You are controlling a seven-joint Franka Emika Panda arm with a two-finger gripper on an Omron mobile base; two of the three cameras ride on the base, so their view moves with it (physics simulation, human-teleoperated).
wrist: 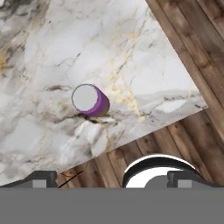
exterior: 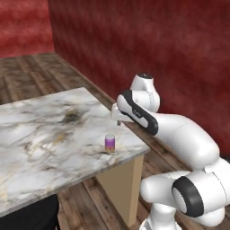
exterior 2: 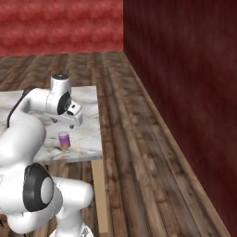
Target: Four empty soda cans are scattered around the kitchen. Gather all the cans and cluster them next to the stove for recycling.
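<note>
Can: small purple cylindrical soda can [wrist: 90, 100] stands upright near the marble-topped bench [exterior: 40, 134] corner.
Pincer: pincer [wrist: 111, 177] spread wide, empty, above the can.
Risk: an off-centre descent could tip the can off the edge.

We count one small purple cylindrical soda can with a silver top [exterior: 110, 143] [exterior 2: 64, 140] [wrist: 91, 100] (standing upright), one white-and-grey marble-topped table [exterior: 40, 134] [exterior 2: 88, 139] [wrist: 131, 57], and one white robot arm with dark joints [exterior: 179, 134] [exterior 2: 28, 125].
</note>
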